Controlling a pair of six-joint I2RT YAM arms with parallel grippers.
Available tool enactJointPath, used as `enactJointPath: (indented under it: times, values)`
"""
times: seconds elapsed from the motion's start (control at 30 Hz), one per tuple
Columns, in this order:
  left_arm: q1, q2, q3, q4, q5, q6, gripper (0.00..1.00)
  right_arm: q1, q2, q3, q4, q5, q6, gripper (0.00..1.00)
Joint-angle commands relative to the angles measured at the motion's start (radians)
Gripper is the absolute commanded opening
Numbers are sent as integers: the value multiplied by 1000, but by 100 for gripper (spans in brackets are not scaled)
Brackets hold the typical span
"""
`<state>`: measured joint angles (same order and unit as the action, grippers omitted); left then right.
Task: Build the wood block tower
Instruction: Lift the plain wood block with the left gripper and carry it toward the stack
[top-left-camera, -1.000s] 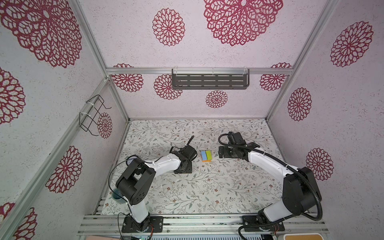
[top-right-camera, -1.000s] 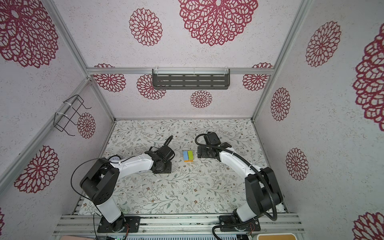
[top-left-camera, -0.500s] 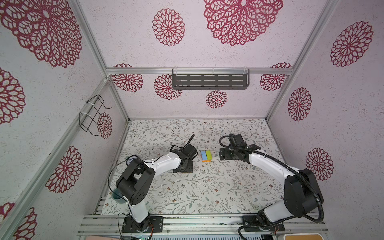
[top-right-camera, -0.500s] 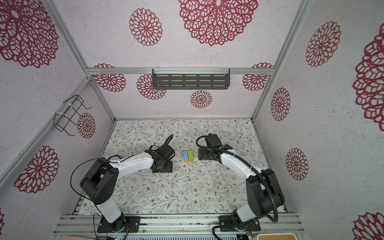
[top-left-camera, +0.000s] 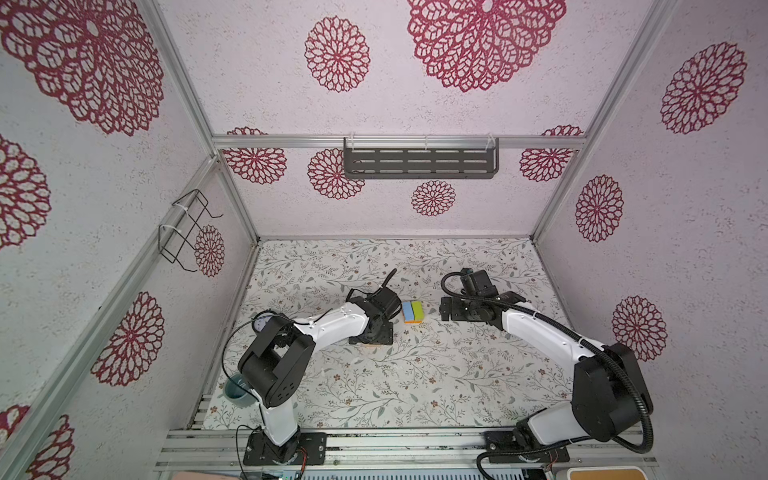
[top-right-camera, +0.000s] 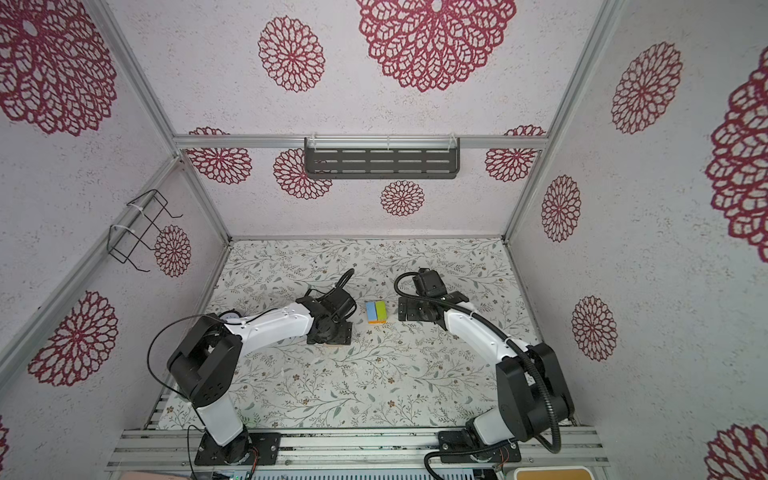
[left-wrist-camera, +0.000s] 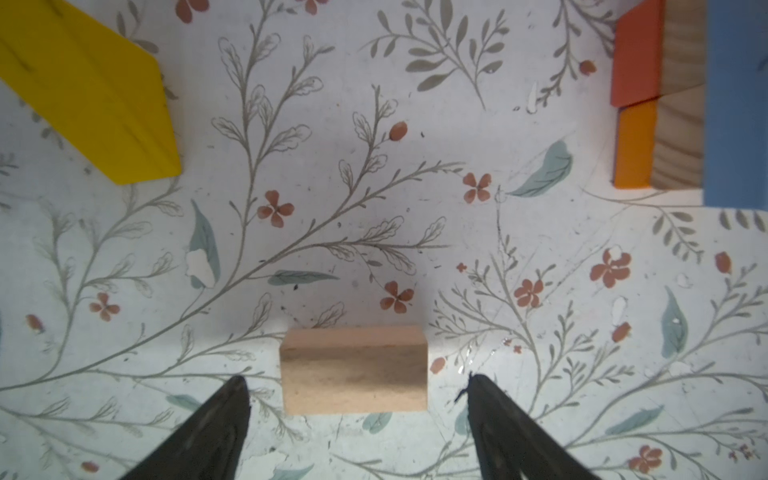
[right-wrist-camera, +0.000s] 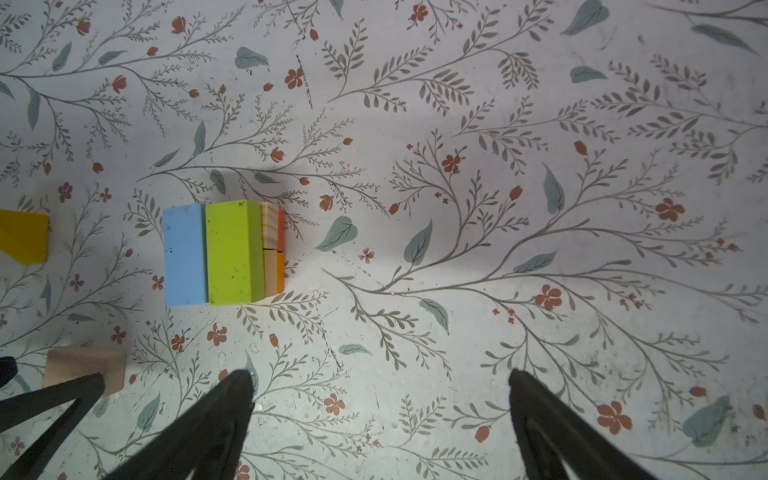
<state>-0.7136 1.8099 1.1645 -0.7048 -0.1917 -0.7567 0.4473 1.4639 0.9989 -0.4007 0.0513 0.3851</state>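
The tower (top-left-camera: 412, 312) stands mid-mat in both top views (top-right-camera: 376, 311). A light blue block (right-wrist-camera: 185, 254) and a lime green block (right-wrist-camera: 232, 251) lie side by side on top, over plain wood and orange blocks (left-wrist-camera: 633, 145). My left gripper (left-wrist-camera: 356, 379) is open and straddles a tan block (left-wrist-camera: 354, 370) that rests on the mat, with a gap at each finger. The gripper sits just left of the tower (top-left-camera: 371, 332). A yellow block (left-wrist-camera: 87, 91) lies farther off. My right gripper (right-wrist-camera: 380, 386) is open and empty, right of the tower (top-left-camera: 445, 309).
A teal cup (top-left-camera: 239, 390) stands by the left arm's base at the mat's front left edge. A wire basket (top-left-camera: 187, 232) hangs on the left wall and a dark shelf (top-left-camera: 419, 163) on the back wall.
My left gripper's jaws have opened wider around the tan block. The right gripper has drifted a little away from the tower, toward the front right.
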Motion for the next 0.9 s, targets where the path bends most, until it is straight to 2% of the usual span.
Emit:
enactJointPath:
  times: [0.0,0.17,0.33,0.53,0.77,0.87]
  values:
    - [-4,16,7,7,-1,-15,86,-8,-37,-5,11,1,-10,99]
    - [-4,31,3,18,2,-14,82,-9,-34,-5,10,-2,-11,99]
    - [-4,41,-3,28,11,-13,70,-10,-33,-3,10,-2,-10,99]
    - [-5,51,-7,33,12,-15,69,-10,-31,0,5,0,-12,99]
    - [-4,49,-3,36,21,-14,49,-10,-33,3,1,-2,-12,99]
    - [-3,47,4,28,15,-14,51,-10,-37,0,2,0,-13,99]
